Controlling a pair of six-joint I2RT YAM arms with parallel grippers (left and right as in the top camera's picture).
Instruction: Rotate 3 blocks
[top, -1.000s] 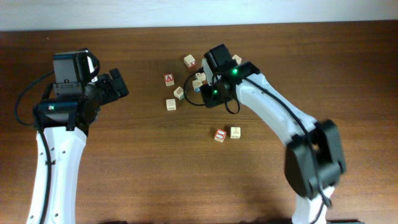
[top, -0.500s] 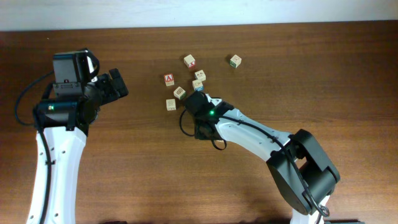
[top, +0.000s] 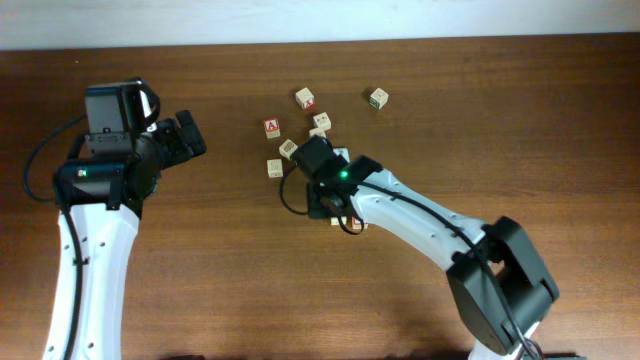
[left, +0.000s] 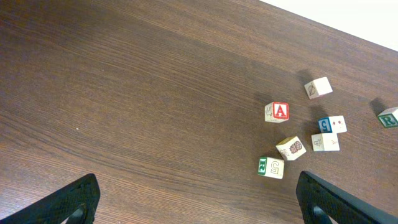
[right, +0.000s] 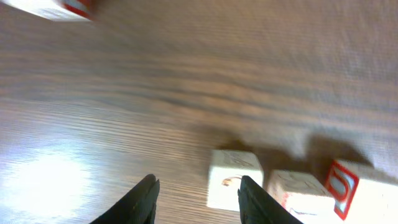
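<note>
My right gripper (right: 196, 202) (top: 320, 197) hangs open just above the wood, with nothing between its fingers. A pale cube (right: 231, 176) stands on the table right at its right fingertip (right: 252, 198). Beside it stand a second pale cube (right: 303, 188) and a red-framed cube (right: 342, 182). From overhead the right arm partly covers these three. A blue-lettered cube (left: 324, 125) stays in the back cluster in the left wrist view. My left gripper (top: 188, 136) (left: 198, 206) is wide open and empty at the left, well away from all cubes.
Loose cubes at the back: a red A cube (left: 277, 112) (top: 271, 128), a green-sided one (left: 271, 167) (top: 275, 168), a patterned one (left: 291, 148) (top: 289, 148), others (top: 306, 97) (top: 322, 121) and a lone green one (top: 378, 97). The table's far edge (top: 400, 40) runs behind them.
My right arm swung from the back cluster toward the front, over the two front cubes, uncovering the lone green cube. Its jaws have widened in the last half second. The left arm stayed still.
</note>
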